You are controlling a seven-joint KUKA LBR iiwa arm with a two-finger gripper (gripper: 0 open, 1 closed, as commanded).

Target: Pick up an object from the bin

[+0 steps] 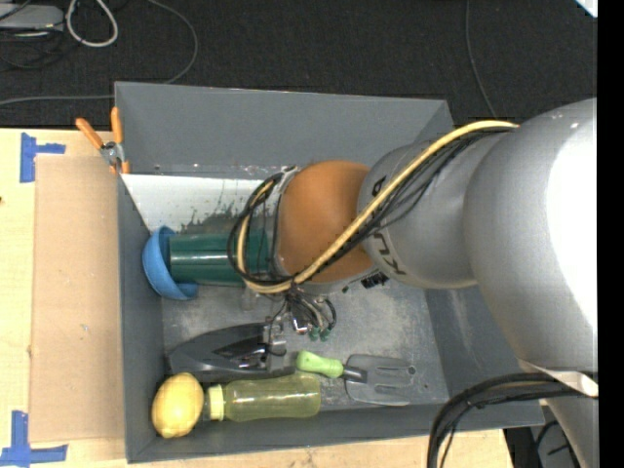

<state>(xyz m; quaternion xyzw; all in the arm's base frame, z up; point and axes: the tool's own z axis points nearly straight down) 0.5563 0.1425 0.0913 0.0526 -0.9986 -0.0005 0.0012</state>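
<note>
Arm (526, 222) in from right, orange-covered wrist tipped down mid-bin (292, 125). Pincer (278, 337) low at right end of dark grey flat tool (219, 352) by bin's lower edge; opening cannot tell. Lemon (177, 406), yellow bottle (265, 398) just below.

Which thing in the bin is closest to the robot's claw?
The dark grey flat thing, right beside the gripper. The lemon, yellow bottle and green-handled spatula lie nearer the front wall.
</note>
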